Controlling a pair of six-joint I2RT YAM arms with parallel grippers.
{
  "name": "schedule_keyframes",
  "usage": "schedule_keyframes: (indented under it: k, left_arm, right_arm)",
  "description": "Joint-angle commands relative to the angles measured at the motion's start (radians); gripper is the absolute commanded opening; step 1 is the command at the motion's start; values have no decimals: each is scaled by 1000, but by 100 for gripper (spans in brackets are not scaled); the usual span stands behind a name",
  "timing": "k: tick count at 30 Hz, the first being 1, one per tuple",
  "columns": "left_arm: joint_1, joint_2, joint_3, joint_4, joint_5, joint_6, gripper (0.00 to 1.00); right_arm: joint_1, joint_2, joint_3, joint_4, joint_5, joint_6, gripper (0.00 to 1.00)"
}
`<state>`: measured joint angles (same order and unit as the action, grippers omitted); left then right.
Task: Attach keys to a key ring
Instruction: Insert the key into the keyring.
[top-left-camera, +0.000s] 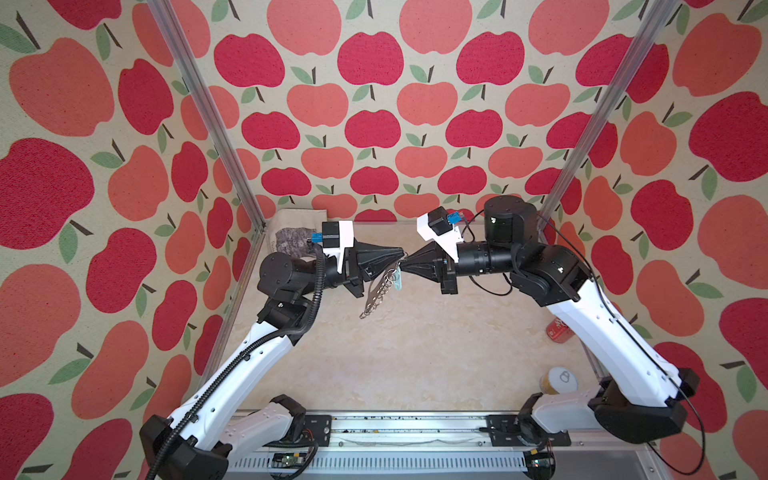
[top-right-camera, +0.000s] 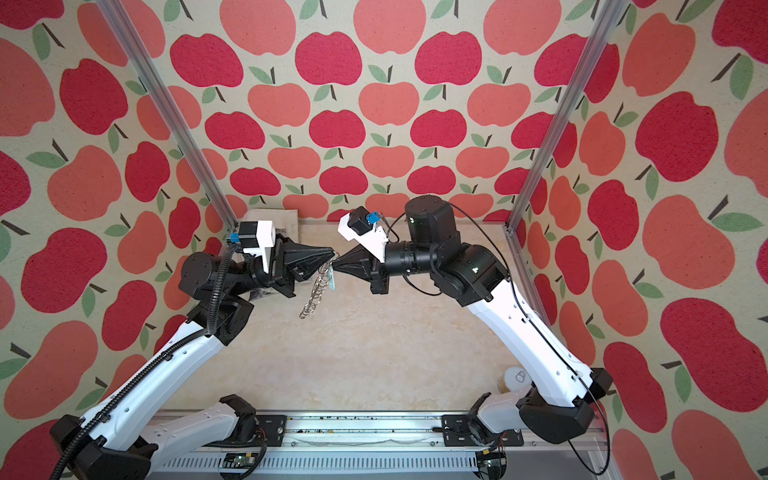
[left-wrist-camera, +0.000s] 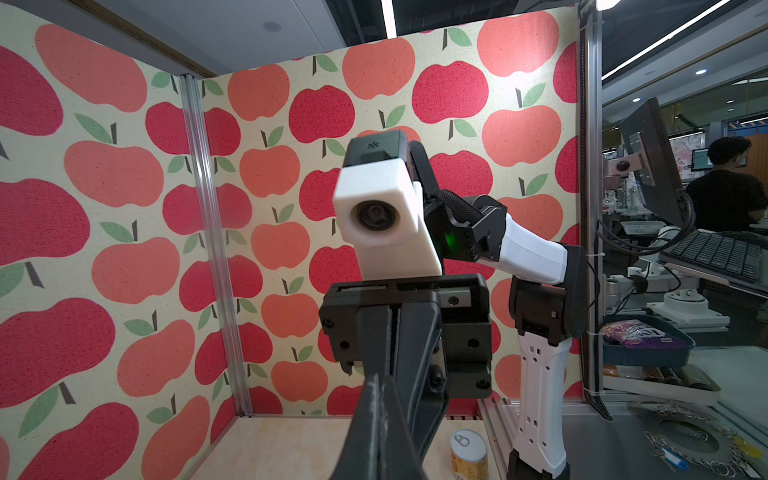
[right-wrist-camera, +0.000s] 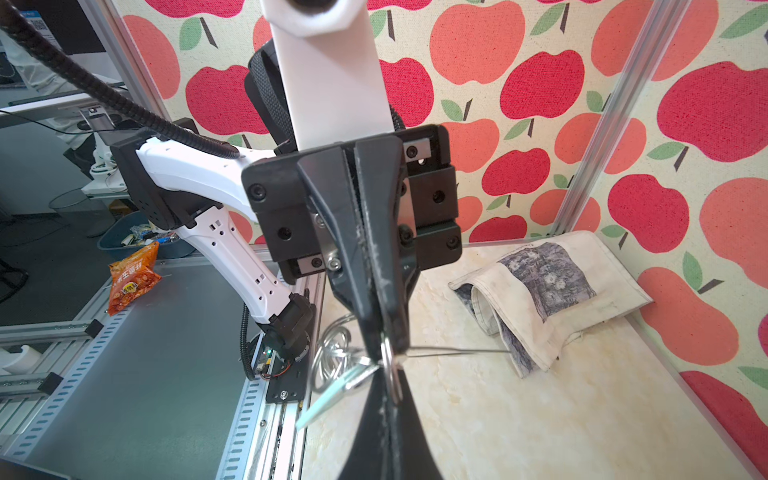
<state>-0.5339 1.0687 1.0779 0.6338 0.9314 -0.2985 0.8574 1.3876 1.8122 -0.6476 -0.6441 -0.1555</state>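
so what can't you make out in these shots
- Whether the small silver key with a pale blue plastic head is threaded on: blurred in the right wrist view, too small in both top views.
- The flat grey metal key ring plate with silver wire rings: edge-on in the right wrist view, unseen in the left wrist view, where the left pincer fills the foreground.
- Red drink can: partly behind the right arm in a top view.

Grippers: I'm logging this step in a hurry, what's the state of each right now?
Left gripper: closed, holding the key ring.
Right gripper: closed, pinching one of its wire rings; the key dangles beside.
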Motion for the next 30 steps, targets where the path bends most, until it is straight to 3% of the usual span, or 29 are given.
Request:
schedule_keyframes:
  k: [1,6,21,30]
  left_arm:
    - [6,-11,-14,46,-7,-14,0]
    - [9,-14,-23,68,-4,-30,0]
    - [11,-18,-19,66,-9,-27,0]
    - [12,-24,-23,56,-16,-11,0]
  right_arm:
    - [7,-24,-14,-29,44,-12,9]
    - [-18,-61,-20,-37,66,-13,26]
    - [-49,-92,-147,153,-70,152,31]
    - [-62,-129,-250,297,-85,279,35]
